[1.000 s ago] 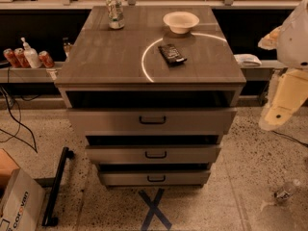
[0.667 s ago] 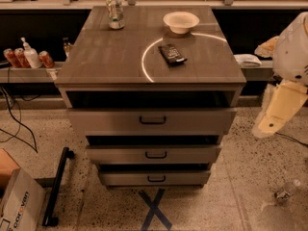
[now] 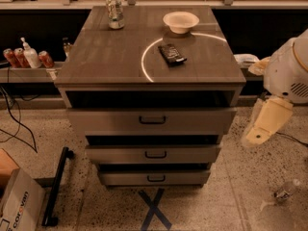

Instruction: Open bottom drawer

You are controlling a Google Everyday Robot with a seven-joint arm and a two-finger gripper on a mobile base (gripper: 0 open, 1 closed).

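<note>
Bottom drawer (image 3: 154, 178), grey-beige flat front, small black pull, closed, lowest of three, claw (image 3: 258, 134) well right

The brown cabinet top (image 3: 106, 57) holds a shiny can (image 3: 114, 12) by the back edge near the left corner, a white bowl (image 3: 181, 21) near the back edge, and a flat black thing (image 3: 172, 54) in the middle. The gripper (image 3: 256, 136) hangs past the right edge.
</note>
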